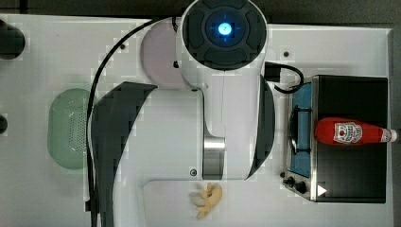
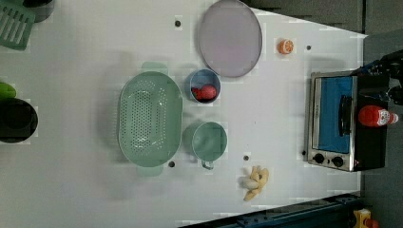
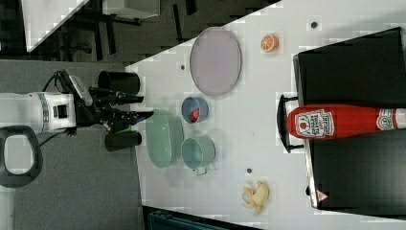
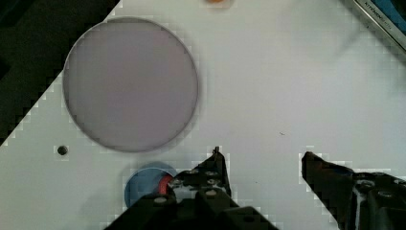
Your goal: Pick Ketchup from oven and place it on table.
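Lying on its side across the flat black top of the toaster oven [image 1: 350,161], the ketchup bottle [image 1: 352,131] is resting untouched, its white cap pointing toward the top view's right and slightly overhanging the oven's back edge. It is sitting on top of the oven rather than inside it, and the blue-tinted glass door is looking shut. Nothing of the task is done yet: the bottle is not gripped, not lifted, and not on the tabletop [image 2: 266,118].

In the right view the tool [image 3: 139,106] is hanging well apart from the oven, high above the tabletop. In the wrist view the tool [image 4: 263,163] is showing its two dark fingers standing partly open with only bare white tabletop between them, so it is holding nothing. A round lilac plate [image 4: 130,84] and a blue bowl of red balls [image 4: 148,184] are lying below it.

Everything is still ahead, by my judgement: crossing to the oven, grasping the bottle, carrying it off and setting it down on free tabletop.
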Available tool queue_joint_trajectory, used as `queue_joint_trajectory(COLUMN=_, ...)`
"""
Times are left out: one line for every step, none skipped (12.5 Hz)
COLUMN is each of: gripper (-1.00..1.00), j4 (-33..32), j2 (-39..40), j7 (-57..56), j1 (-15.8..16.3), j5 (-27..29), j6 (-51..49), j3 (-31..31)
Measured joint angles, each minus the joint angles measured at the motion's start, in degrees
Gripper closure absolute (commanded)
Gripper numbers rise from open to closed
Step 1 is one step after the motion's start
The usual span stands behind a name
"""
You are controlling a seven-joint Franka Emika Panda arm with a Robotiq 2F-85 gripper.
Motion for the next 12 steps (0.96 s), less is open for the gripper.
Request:
queue_joint_trajectory(gripper=-0.5, j4=-4.0, j2=-3.4, j7=0.2, j1=-0.1, j5=0.0, j6=-3.7, j3=-0.4)
queue_joint_trajectory(gripper=-0.71, j4=-10.1, j2=-10.1, j7=0.1, j1=-1.1, j5=0.0, j6=-11.6, j3=-0.3)
queue_joint_trajectory(gripper=-0.96, j4=-14.8, j2=-17.0, j7=0.1, j1=-2.1, j5=0.3, j6=-16.1, j3=-0.4)
queue_joint_trajectory(gripper=-1.0, j4=-15.8, j2=-21.2, j7=0.1, j1=-2.0, j5=-0.5, j6=-16.8, j3=-1.0)
queue_joint_trajectory(gripper=-1.0, j4=-15.3, j2=-24.1, j7=0.1, j1=-1.8, j5=-0.5, j6=-15.7, j3=-1.8)
queue_joint_trajectory(gripper=-1.0, j4=-11.0, j2=-25.5, j7=0.1, j1=-2.3, j5=-0.4, j6=-12.5, j3=-1.8)
queue_joint_trajectory(gripper=-1.0, j4=-9.0, j2=-25.8, j7=0.1, j1=-1.2, j5=-0.4, j6=-10.9, j3=-2.9)
queue_joint_trajectory(gripper=-1.0, j4=-8.6, j2=-26.1, j7=0.2, j1=-0.7, j5=-0.4, j6=-9.1, j3=-3.9)
queue_joint_trajectory(gripper=-1.0, j4=-8.7, j2=-25.9, j7=0.1, j1=-0.8, j5=-0.4, j6=-7.3, j3=-5.0)
queue_joint_trajectory(gripper=-1.0, j4=-8.8, j2=-25.0, j7=0.1, j1=-1.5, j5=-0.6, j6=-7.5, j3=-5.9)
queue_joint_trajectory(gripper=-1.0, j4=-8.7, j2=-21.6, j7=0.1, j1=-2.1, j5=-1.4, j6=-7.9, j3=-8.1)
queue_joint_trajectory(gripper=-1.0, j4=-9.0, j2=-19.2, j7=0.1, j1=-2.6, j5=-1.2, j6=-6.5, j3=-9.4)
